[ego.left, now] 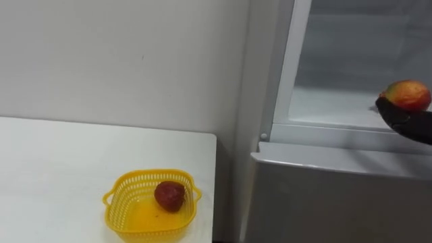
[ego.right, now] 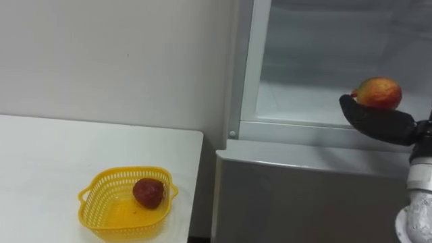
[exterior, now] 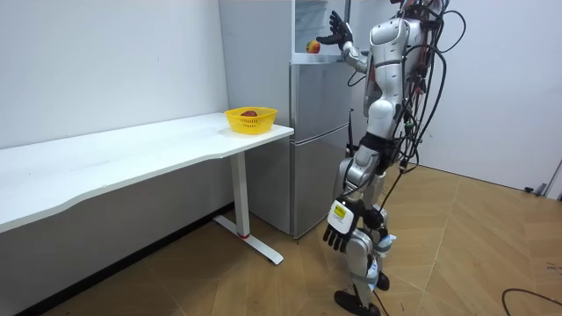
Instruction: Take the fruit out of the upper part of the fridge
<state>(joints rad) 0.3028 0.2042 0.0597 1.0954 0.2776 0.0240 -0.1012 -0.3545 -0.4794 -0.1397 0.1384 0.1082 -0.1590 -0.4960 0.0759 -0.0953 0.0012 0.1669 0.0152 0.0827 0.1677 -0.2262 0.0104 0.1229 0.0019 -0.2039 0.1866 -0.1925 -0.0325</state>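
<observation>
Yellow basket sits closest, at about 7 o'clock in the eye views, near the right end of the white table, with one dark red fruit lying in it. Over at 3 o'clock, the robot's right hand is at the mouth of the open upper fridge compartment, and the mango rests on the shelf beside it. The fingers look spread beside the mango, not clamped round it. The left hand hangs loose at the robot's side in the room view.

The mango seems to be about to leave the fridge, with the basket the likely place for it. The weak point is that the mango is not held yet. A round fruit sitting on the fridge shelf could roll off if the wrist knocks it or the arm swings quickly towards 9 o'clock. It would then fall into the gap between table edge and fridge, or on to the floor.
</observation>
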